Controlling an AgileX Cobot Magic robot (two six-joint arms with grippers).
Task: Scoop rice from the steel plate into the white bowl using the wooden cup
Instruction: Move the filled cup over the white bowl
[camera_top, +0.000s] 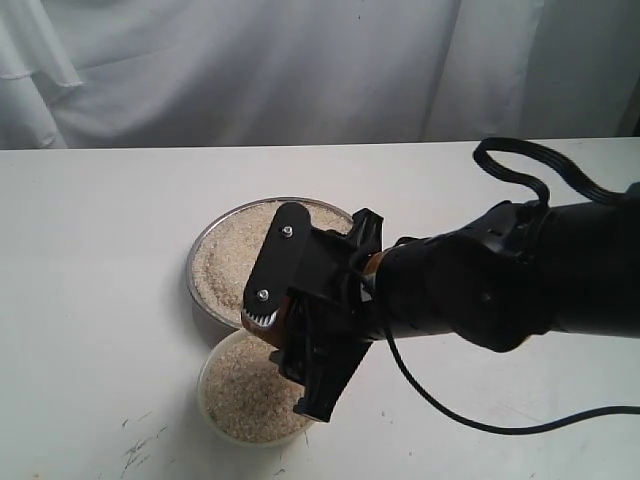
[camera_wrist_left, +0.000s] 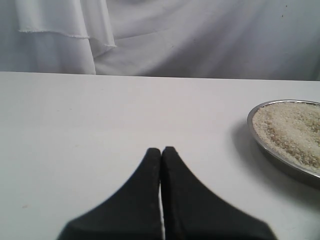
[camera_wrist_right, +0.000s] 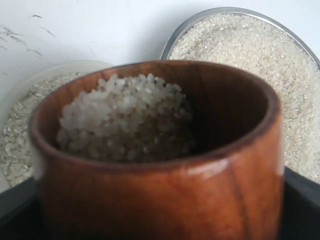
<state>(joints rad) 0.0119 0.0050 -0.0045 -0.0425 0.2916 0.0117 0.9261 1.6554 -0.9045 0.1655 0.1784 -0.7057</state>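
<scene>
**Left side.** The left pincer (camera_wrist_left: 161, 156) hangs over bare desk (camera_top: 90, 300), its fingers pressed together and holding nothing. The steel plate (camera_top: 192, 262) lies off to one side of it.

**Centre.** The steel plate carries a broad, shallow bed of rice (camera_top: 225, 262). The white bowl (camera_top: 205, 385) sits just beside the plate and is already well filled with grains. Whether the two rims touch cannot be told.

**Right side.** The right pincer (camera_top: 300, 328) is clamped on the wooden cup (camera_wrist_right: 160, 170), one finger on each side of the barrel. It holds the cup above the place where bowl and plate meet. The cup holds a heap of rice banked against one wall.

**Handling judgement.**
- The cup is rigid and probably light, but its glossy, rounded wall is likely slippery.
- The sound hold is across the barrel's widest part, leaving the mouth free.
- The rice is loose and will pour at a slight tilt, so stray grains over the bowl's rim are the risk.
- The bowl looks light and may slide if nudged.
</scene>
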